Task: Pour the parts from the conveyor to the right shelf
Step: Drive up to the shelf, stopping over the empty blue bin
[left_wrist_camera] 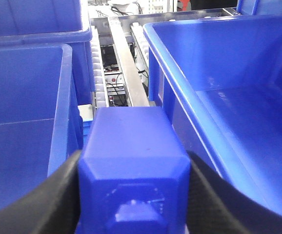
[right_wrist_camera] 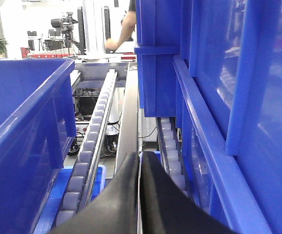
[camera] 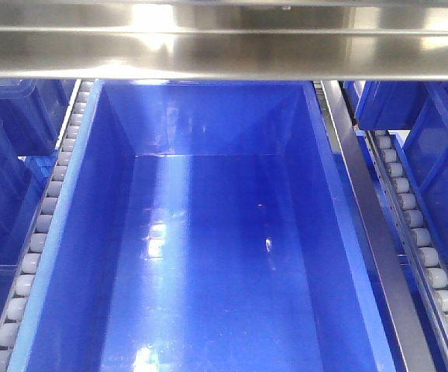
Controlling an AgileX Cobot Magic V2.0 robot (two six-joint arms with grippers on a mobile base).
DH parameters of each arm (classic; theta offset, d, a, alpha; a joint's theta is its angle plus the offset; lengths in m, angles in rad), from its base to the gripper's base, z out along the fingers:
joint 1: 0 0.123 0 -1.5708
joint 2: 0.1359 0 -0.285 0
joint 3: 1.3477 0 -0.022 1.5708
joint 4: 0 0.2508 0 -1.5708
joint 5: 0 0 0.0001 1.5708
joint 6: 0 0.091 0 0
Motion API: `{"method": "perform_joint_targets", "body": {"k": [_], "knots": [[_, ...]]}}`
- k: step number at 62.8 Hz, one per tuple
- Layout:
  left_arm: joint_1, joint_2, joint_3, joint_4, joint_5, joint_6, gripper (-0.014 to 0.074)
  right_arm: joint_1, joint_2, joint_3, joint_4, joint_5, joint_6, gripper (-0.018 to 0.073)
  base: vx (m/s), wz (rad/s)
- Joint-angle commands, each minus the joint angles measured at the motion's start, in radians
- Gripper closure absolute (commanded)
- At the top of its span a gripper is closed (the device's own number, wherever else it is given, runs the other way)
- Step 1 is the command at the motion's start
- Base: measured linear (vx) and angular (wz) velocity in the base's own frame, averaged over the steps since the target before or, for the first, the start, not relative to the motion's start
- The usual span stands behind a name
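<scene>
A shelf [camera: 208, 46] of steel rails and white rollers carries a deep blue tub [camera: 208, 232]. Between two tubs, the left end effector [left_wrist_camera: 133, 195] pinches a blue block [left_wrist_camera: 133, 161]. The right end effector [right_wrist_camera: 140, 195] is pressed together, empty

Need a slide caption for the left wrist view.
Left hand shut on a blue block, held between two blue tubs on the roller shelf.
</scene>
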Motion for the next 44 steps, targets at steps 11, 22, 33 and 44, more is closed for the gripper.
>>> {"method": "perform_joint_targets", "body": {"k": [11, 22, 33, 44], "knots": [[-0.001, 0.011, -0.027, -0.007, -0.081, -0.001, 0.0602, 0.001, -0.012, 0.015, -0.003, -0.075, -0.003, 0.0569, 0.0, 0.0], [-0.001, 0.011, -0.027, -0.007, -0.101, -0.001, 0.0602, 0.001, -0.012, 0.015, -0.003, -0.075, -0.003, 0.0569, 0.0, 0.0], [-0.001, 0.026, -0.031, -0.018, -0.19, -0.001, 0.0602, 0.001, -0.012, 0.015, -0.003, -0.075, -0.003, 0.0569, 0.0, 0.0], [-0.026, 0.113, -0.075, -0.048, -0.2, 0.007, 0.0601, 0.001, -0.012, 0.015, -0.003, -0.076, -0.003, 0.0569, 0.0, 0.0]]}}
